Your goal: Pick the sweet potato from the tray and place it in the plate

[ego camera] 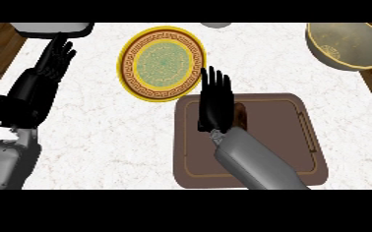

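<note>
The right hand, fingers straight and released, lies over the sweet potato on the brown tray; the left hand rests open at the counter's left edge; the gold-rimmed plate bears no readable writing

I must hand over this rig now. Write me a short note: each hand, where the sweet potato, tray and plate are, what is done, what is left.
Right hand: open, fingers straight, over the sweet potato on the brown tray.
Left hand: open, resting at the view's left edge.
Plate: beyond the tray's far left corner, nothing on it.
Done: reach to the potato.
Left: grasp, lift, carry to the plate, release.
</note>
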{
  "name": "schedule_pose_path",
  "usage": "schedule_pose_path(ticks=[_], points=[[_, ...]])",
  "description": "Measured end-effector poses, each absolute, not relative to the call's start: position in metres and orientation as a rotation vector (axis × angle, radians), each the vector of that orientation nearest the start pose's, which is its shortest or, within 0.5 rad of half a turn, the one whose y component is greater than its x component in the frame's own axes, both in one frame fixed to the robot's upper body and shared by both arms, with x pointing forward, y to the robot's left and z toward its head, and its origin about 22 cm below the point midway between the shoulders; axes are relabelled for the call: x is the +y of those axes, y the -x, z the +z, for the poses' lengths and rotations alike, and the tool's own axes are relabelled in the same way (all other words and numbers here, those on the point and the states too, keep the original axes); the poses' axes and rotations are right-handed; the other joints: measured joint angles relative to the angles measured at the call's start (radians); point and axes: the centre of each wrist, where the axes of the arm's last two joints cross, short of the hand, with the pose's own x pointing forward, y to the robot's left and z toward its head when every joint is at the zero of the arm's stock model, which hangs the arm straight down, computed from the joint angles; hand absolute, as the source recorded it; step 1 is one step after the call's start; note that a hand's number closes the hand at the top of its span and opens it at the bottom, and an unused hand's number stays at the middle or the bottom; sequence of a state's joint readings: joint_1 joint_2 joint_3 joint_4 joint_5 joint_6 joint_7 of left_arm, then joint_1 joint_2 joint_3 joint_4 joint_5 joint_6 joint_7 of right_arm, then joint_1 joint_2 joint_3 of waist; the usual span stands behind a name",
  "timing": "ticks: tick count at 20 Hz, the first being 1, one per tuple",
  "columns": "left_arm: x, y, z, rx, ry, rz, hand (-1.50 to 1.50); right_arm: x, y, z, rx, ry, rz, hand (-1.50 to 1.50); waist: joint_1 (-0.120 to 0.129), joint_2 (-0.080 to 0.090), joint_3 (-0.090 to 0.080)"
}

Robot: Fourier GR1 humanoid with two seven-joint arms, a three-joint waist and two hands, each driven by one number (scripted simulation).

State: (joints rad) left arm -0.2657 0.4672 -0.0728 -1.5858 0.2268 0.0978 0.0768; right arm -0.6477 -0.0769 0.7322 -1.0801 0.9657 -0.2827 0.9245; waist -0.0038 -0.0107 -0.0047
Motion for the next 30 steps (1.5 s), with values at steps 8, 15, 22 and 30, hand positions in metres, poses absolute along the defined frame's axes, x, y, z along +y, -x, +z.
schedule_pose_path(ticks=[8, 15, 22, 30], points=[[0.282, -0.296, 0.102, -1.742, -0.134, -0.236, 0.00, -0.029, -0.327, 0.040, -0.777, 1.143, 1.147, -1.50, 0.007, 0.003, 0.001], [0.283, -0.297, 0.103, -1.738, -0.138, -0.231, 0.00, -0.036, -0.339, 0.040, -0.598, 1.097, 1.175, -1.50, 0.006, 0.005, 0.003], [0.288, -0.295, 0.102, -1.744, -0.155, -0.232, 0.00, -0.048, -0.345, 0.033, -0.499, 1.153, 1.211, -1.50, -0.004, 0.003, 0.003], [0.290, -0.294, 0.097, -1.737, -0.155, -0.217, 0.00, -0.074, -0.350, 0.020, -0.378, 1.163, 1.203, -1.50, -0.012, -0.001, 0.002]])
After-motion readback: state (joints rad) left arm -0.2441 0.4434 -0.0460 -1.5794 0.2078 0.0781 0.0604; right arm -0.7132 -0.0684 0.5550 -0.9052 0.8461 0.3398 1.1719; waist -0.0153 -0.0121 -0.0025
